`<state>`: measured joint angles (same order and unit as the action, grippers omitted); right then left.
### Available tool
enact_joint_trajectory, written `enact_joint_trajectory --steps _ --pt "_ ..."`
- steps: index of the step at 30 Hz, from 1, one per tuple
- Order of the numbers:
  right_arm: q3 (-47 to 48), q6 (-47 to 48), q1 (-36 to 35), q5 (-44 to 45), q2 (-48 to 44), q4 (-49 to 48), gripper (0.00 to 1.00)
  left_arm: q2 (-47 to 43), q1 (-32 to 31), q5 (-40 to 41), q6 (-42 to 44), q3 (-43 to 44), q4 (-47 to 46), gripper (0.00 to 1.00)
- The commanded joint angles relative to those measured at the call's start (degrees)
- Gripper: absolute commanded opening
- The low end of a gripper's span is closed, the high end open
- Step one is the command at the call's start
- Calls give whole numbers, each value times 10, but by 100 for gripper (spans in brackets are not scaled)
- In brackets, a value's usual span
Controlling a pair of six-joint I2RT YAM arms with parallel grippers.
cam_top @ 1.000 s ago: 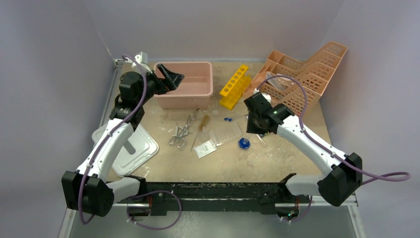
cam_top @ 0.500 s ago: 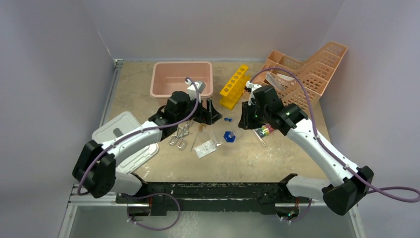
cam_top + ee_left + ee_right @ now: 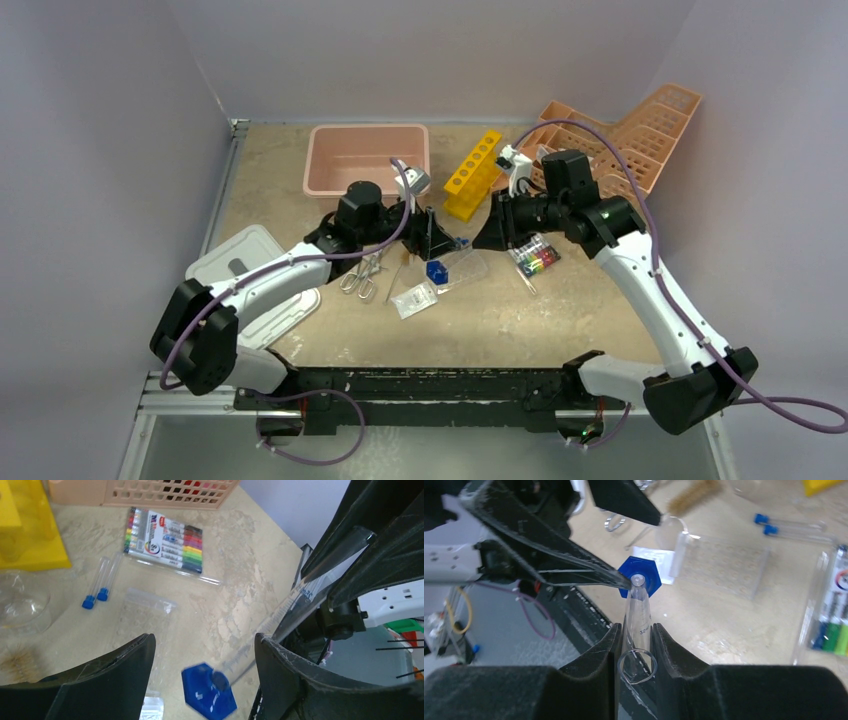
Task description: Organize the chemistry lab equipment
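My right gripper (image 3: 635, 628) is shut on a clear graduated cylinder (image 3: 636, 611), held tilted off the table. The cylinder's blue hexagonal base (image 3: 640, 578) points toward the left arm. My left gripper (image 3: 203, 645) is open, its jaws standing either side of the blue hexagonal base (image 3: 207, 690) without touching it. From above, the base (image 3: 436, 270) shows just in front of the left gripper's fingers. Two blue-capped tubes (image 3: 97, 587), a bagged well plate (image 3: 145, 617), silver tongs (image 3: 365, 270) and a brush (image 3: 694, 495) lie on the table.
A marker pack (image 3: 535, 258) lies right of centre. A pink bin (image 3: 368, 160), a yellow tube rack (image 3: 473, 175) and a pink basket organiser (image 3: 620, 150) stand at the back. A white lid (image 3: 250, 285) lies at the left, a small plastic bag (image 3: 415, 298) near the front.
The left arm swung from the pink bin to the table's centre and its jaws narrowed. The right gripper lifted the cylinder and carried its blue base leftward between the left jaws.
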<state>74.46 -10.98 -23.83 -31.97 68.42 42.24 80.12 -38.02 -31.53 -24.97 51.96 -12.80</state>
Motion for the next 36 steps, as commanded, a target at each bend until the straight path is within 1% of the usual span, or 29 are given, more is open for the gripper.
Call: enact_joint_trajectory --steps 1,3,7,9,12,14,17,20,22,25,27,30,33,36 --pt "21 24 0 -113 7 -10 16 -10 -11 -39 54 19 -50 69" --pt "23 25 -1 -115 8 -9 16 -13 -11 -52 96 38 -6 67" --pt "30 26 -1 -127 15 -13 16 -23 -11 -88 149 56 68 63" --pt "27 29 -1 -119 17 -15 16 -28 -11 -75 181 72 114 63" --pt "15 30 -1 -104 13 -15 16 -48 -11 -21 226 85 170 65" --pt "11 31 -1 -89 12 -14 16 -63 -10 11 235 86 178 67" --pt "9 36 -2 -61 17 -13 16 -67 -9 18 239 93 195 69" --pt "4 38 -1 -36 22 -13 15 -54 -10 -24 238 107 209 69" --pt "5 40 -1 -34 25 -18 15 -54 -10 -62 231 107 199 69" --pt "20 44 -1 -58 34 -20 15 -56 -11 -118 215 93 161 68" --pt "31 48 -1 -85 41 -16 15 -52 -11 -138 214 86 150 64" --pt "46 54 -1 -128 48 -8 15 -37 -12 -141 236 100 184 56" --pt "47 56 -2 -156 51 -9 14 -21 -17 -148 247 117 216 54" --pt "51 60 -2 -167 56 -7 13 -6 -27 -156 266 120 233 54"
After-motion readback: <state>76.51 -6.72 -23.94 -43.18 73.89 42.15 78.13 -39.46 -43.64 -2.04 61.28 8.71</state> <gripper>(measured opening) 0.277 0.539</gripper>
